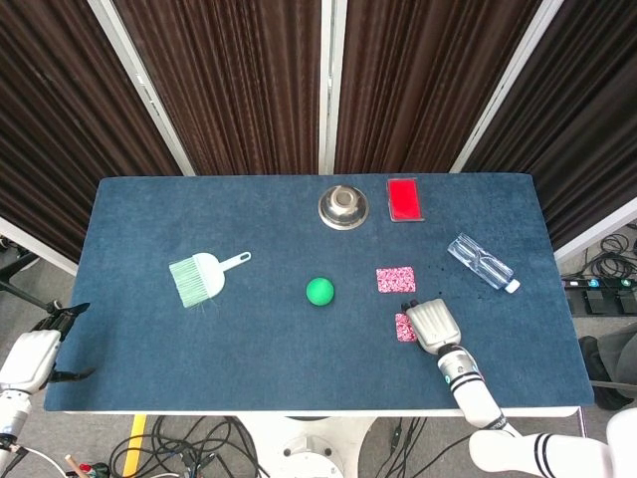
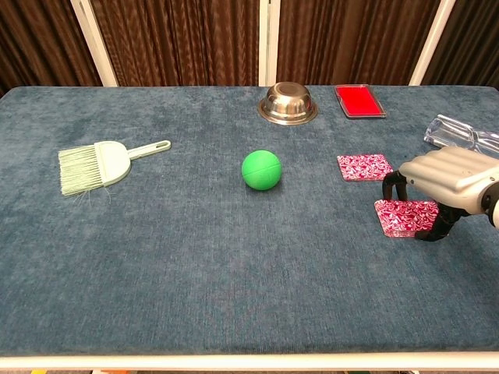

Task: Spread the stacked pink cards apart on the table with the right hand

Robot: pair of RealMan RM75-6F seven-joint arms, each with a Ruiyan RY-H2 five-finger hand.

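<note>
One pink patterned card [image 1: 395,279] [image 2: 364,166] lies flat by itself right of the table's middle. A second pink card stack [image 1: 404,328] [image 2: 404,216] lies just nearer the front edge. My right hand [image 1: 430,325] [image 2: 446,178] arches over this stack; a finger touches its far left corner and the thumb its near right corner, pinching it. The hand hides the stack's right side in the head view. My left hand [image 1: 35,355] hangs off the table's front left corner, fingers apart, holding nothing.
A green ball [image 2: 261,169] sits mid-table, and a small green brush [image 2: 101,162] lies at the left. At the back stand a metal bowl [image 2: 288,104] and a red box [image 2: 359,100]. A clear plastic bottle [image 2: 460,134] lies behind my right hand.
</note>
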